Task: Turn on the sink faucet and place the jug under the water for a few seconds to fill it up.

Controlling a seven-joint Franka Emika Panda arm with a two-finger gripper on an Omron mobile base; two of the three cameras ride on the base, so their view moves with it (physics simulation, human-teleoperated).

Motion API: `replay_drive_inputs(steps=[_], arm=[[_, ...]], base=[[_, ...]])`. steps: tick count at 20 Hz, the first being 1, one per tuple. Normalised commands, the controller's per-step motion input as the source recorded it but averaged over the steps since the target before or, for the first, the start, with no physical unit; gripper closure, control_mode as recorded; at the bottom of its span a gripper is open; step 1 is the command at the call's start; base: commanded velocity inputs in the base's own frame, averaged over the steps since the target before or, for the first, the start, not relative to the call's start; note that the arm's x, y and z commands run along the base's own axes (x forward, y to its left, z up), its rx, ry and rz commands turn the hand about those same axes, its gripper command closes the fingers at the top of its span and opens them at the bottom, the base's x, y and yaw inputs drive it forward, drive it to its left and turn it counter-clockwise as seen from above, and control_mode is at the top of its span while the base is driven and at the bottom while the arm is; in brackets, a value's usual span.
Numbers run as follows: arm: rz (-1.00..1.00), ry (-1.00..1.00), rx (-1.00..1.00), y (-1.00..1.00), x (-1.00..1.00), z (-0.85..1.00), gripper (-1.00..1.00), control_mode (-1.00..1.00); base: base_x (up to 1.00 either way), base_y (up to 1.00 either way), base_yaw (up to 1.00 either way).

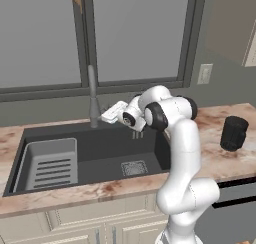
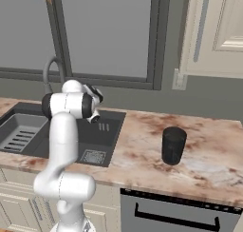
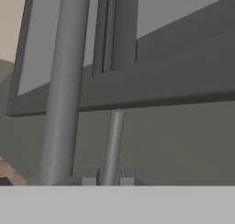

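The sink faucet rises as a tall grey stem behind the sink; its gooseneck also shows in the right base view. My gripper reaches left to the faucet's base. In the hand view the thick stem stands left, and the thin lever runs down between my gripper's tips, which are shut on it. The black ribbed jug stands upright on the counter far to the right, apart from the arm. No water is in view.
A light grey slotted rack lies in the sink's left part, with a square drain grate in its right part. The marble counter runs right of the sink. A window and a wall outlet stand behind.
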Motion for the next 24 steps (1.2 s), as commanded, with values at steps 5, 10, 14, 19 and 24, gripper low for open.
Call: replay_drive_inputs(steps=[5, 10, 14, 19, 24], arm=[[-0.14, 0.03, 0.26, -0.71, 0.09, 0.00, 1.00, -1.00], [-0.08, 0.06, 0.26, -0.79, 0.20, 0.00, 1.00, -1.00], [-0.02, 0.10, 0.19, -0.63, 0.23, 0.00, 1.00, -1.00], [0.00, 0.15, 0.07, -0.33, 0.12, -0.03, 1.00, -1.00], [0.00, 0.06, 0.00, 0.00, 0.00, -0.06, 1.00, -1.00]], base=[[0.00, 0.00, 0.00], [0.00, 0.00, 0.00], [0.00, 0.00, 0.00], [0.00, 0.00, 0.00], [0.00, 0.00, 0.00]])
